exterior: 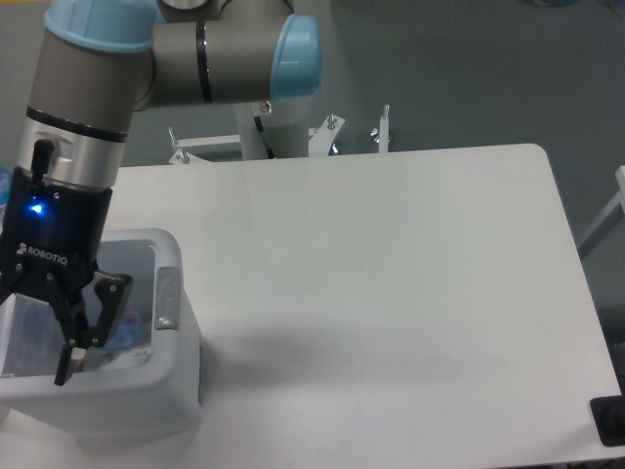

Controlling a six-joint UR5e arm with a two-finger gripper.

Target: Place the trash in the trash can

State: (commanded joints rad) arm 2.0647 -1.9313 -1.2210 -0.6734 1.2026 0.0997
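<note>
Across the table [391,274], the white surface shows bare from the bin to the right rim; no paper wad and no bottle lies on it in this view. Its far edge runs beneath the arm's base column, its right edge curves down toward the lower right corner, and a dark object [610,422] sits just past that corner. Open room for travel lies to my right and toward the far edge, with nothing standing in the path.

At the lower left stands the trash can [146,391], its thick rim and grey side tab [167,298] facing the open table. Its near wall sits close to the table's front edge and its left side runs out of frame, so clearance there cannot be judged.

Inside the can, blurred contents [127,332] show bluish and reddish tints behind my fingers. I judge these to be the trash, though wad and bottle cannot be told apart.

Over the can's opening hangs my gripper [73,342], tips above rim level. My jaws stand spread, with nothing visibly pinched between them.

Judgement: the deposit appears done. What is left is a straight vertical withdrawal, keeping the fingers off the rim and the tab wall on my right.
</note>
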